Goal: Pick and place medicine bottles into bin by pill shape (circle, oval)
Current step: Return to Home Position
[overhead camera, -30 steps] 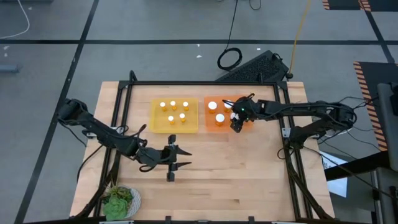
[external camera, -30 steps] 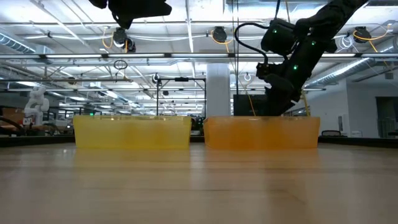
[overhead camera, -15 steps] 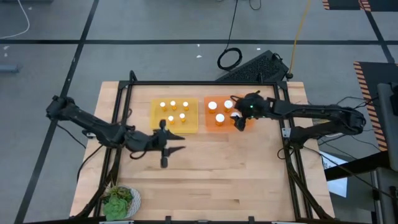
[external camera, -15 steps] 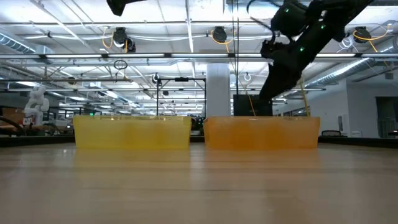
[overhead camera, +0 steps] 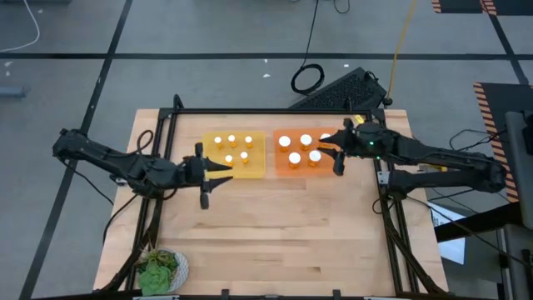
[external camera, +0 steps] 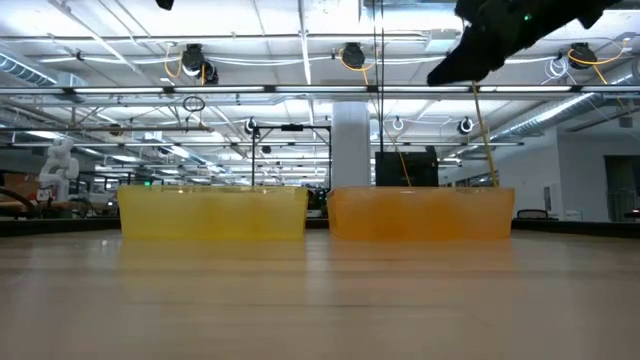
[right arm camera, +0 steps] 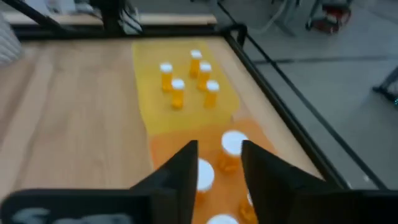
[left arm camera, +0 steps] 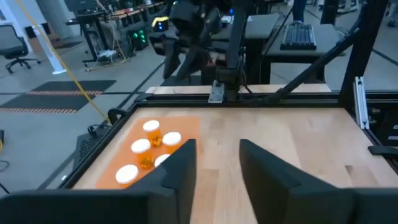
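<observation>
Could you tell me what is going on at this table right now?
The bottles look sorted: five narrow-capped medicine bottles stand in the yellow bin, and wider-capped ones sit in the orange bin. No bottle shows on the bare table. The right pincer is open and empty by the orange bin's edge; the left pincer is open and empty just in front of the yellow bin.

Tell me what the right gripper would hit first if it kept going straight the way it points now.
Most likely the wide-capped bottles in the orange bin: the right gripper is open and aimed over them, with the yellow bin beyond. Its height is unclear, so it might pass above.
</observation>
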`<control>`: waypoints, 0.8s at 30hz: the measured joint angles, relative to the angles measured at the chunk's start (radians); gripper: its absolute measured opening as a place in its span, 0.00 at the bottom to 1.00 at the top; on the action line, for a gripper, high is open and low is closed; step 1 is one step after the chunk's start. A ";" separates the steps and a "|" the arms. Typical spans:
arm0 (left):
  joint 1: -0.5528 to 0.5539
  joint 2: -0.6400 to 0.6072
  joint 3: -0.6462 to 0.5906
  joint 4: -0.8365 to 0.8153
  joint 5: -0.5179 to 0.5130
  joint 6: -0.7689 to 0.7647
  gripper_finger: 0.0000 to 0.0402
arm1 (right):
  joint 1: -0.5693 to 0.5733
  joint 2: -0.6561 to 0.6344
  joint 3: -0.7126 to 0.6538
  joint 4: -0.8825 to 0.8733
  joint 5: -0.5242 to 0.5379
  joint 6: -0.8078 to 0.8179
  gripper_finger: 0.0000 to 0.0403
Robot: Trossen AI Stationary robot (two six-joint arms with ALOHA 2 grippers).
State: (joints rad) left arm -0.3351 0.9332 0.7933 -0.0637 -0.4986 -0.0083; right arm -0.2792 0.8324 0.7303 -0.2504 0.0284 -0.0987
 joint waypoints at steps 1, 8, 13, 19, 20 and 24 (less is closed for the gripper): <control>0.000 -0.005 0.000 -0.006 0.002 0.005 0.28 | 0.007 -0.016 0.000 0.000 0.000 -0.003 0.26; 0.000 -0.016 0.000 -0.055 0.009 0.051 0.02 | 0.067 -0.096 -0.021 -0.008 0.025 -0.062 0.06; 0.031 -0.015 0.000 -0.055 0.007 0.030 0.03 | 0.108 -0.124 -0.083 0.020 0.101 -0.099 0.02; 0.062 -0.016 -0.043 0.010 0.032 0.038 0.01 | 0.128 -0.156 -0.188 0.131 0.100 -0.129 0.00; 0.070 -0.015 -0.060 0.033 0.049 0.044 0.02 | 0.130 -0.162 -0.203 0.143 0.100 -0.133 0.00; 0.095 -0.015 -0.135 0.123 0.117 0.051 0.01 | 0.131 -0.180 -0.264 0.188 0.082 -0.133 0.00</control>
State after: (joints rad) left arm -0.2396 0.9180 0.6587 0.0597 -0.3814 0.0423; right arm -0.1486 0.6522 0.4667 -0.0621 0.1101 -0.2321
